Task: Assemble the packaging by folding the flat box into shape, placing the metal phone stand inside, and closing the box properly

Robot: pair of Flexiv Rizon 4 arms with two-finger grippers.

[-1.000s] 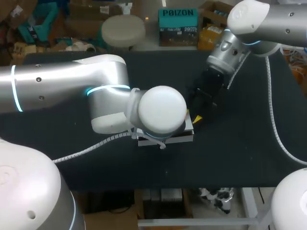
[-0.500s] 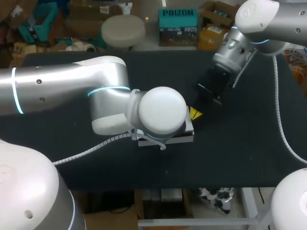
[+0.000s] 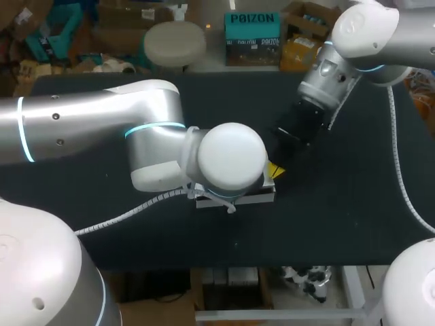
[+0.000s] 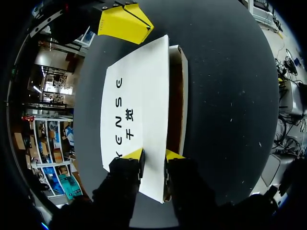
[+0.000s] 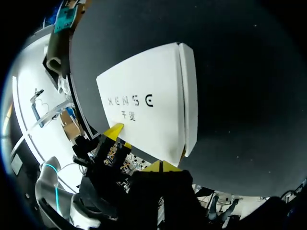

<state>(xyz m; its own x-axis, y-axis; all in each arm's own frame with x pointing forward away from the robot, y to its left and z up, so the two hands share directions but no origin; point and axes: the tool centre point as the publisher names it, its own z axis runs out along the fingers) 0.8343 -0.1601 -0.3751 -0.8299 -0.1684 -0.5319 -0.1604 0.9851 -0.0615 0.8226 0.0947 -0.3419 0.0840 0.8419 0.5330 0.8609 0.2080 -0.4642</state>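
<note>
The white box (image 4: 136, 96) lies on the black table, its printed lid lowered over a brown inside. In the head view only its front edge (image 3: 238, 197) shows under my left wrist. My left gripper (image 4: 152, 155) is part open at the lid's near edge, one finger on top and one inside. My right gripper (image 5: 163, 166) is shut and empty, its tips at the box's (image 5: 144, 105) opposite end; it shows by the box's right corner (image 3: 274, 170) and ahead of the left gripper (image 4: 125, 24). One left fingertip (image 5: 113, 131) shows on the lid. The phone stand is not visible.
The black table (image 3: 340, 204) has bare surface right of and in front of the box. My left arm (image 3: 156, 146) lies across the table's middle and hides the box from above.
My right gripper has shut its fingers and its wrist has shifted slightly up and to the right, tips staying by the box's corner. The left arm and box have not moved.
</note>
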